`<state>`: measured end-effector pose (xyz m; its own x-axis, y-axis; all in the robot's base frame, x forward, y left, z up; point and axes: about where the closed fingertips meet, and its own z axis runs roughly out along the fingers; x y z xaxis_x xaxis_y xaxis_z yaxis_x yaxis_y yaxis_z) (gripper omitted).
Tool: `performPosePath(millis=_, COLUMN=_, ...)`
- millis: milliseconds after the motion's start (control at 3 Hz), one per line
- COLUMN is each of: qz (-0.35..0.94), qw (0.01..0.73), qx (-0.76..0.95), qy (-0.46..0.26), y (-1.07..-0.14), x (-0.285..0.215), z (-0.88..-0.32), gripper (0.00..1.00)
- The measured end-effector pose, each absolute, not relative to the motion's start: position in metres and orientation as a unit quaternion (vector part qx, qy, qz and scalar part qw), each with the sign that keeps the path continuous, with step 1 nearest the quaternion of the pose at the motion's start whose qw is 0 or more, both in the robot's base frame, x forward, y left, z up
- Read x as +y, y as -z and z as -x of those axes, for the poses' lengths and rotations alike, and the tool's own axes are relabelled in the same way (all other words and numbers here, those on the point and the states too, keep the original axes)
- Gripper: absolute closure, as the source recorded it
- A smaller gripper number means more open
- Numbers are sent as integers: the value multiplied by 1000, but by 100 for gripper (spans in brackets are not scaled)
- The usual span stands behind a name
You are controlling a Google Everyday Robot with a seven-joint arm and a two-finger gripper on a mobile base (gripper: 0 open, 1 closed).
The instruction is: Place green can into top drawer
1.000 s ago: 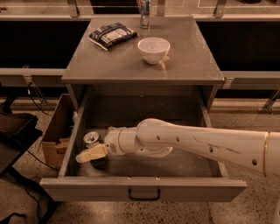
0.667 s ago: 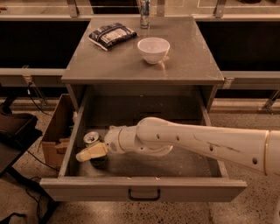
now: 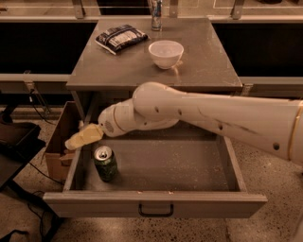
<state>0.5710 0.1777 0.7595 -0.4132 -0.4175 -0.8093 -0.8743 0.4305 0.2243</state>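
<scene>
The green can stands upright on the floor of the open top drawer, in its front left corner, with its silver top and pull tab facing up. My gripper hangs above the drawer's left wall, up and to the left of the can and apart from it. It holds nothing. My white arm reaches in from the right, across the drawer's back part, and hides the back of the drawer's floor.
On the cabinet top stand a white bowl, a dark snack bag and a slim silver-blue can. A cardboard box sits on the floor left of the drawer. A dark bar handle is on the drawer front.
My gripper has let go of the green can and risen up and away from it. The can now stands alone on the drawer floor.
</scene>
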Motion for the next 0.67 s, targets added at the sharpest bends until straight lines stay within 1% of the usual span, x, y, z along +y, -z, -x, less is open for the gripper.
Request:
performPosePath(millis=333, qz=426, qw=346, qx=781, qy=-297, y=-840, x=154, z=-583, gripper=0)
performPosePath(millis=667, qz=389, qw=354, qx=811, qy=-254, y=-901, x=94, z=-579, gripper=0)
